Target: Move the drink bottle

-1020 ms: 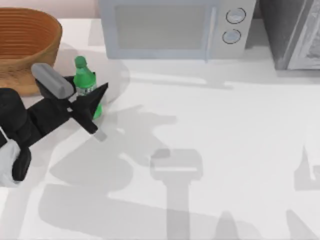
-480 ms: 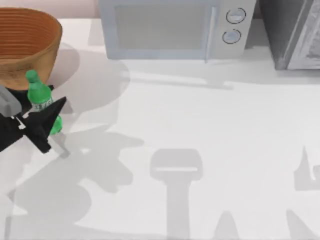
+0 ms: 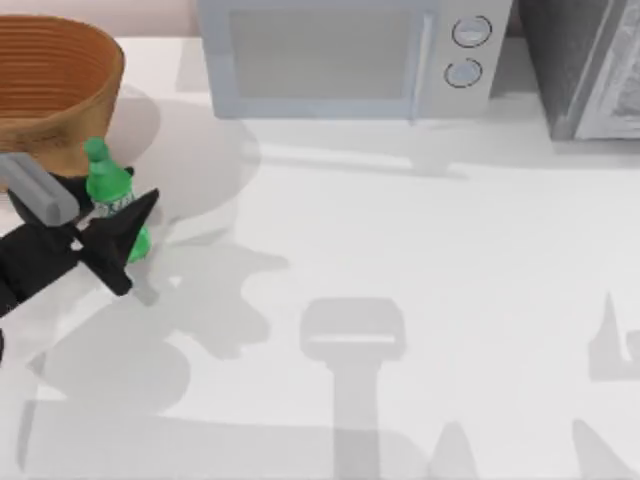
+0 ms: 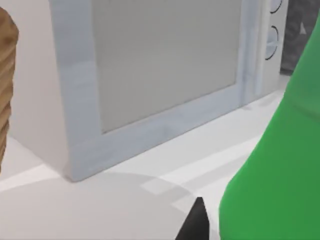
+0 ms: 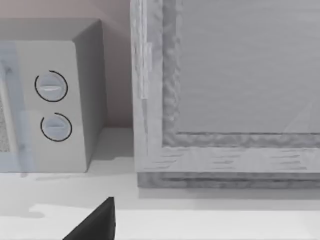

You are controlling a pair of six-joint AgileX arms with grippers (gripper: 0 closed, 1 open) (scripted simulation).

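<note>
Top view showed the left pincer (image 3: 118,228) clamped on the drink bottle (image 3: 113,196) beside the basket (image 3: 55,80) at the desk's (image 3: 450,260) left; half a second before it sat farther left, so the carry had reversed rightward.

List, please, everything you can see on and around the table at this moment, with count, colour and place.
drink bottle: one, bright green with a white-and-green label, near the table's left edge, upright, in front of the basket.
basket: one, brown woven, back left corner.
microwave: one, pale grey with two round knobs, back centre.
grey appliance: one, dark grey, back right corner.
table: one, white.
left hand: one, black, at the left side, closed around the bottle.
right hand: one, black tip near the microwave and grey appliance.
</note>
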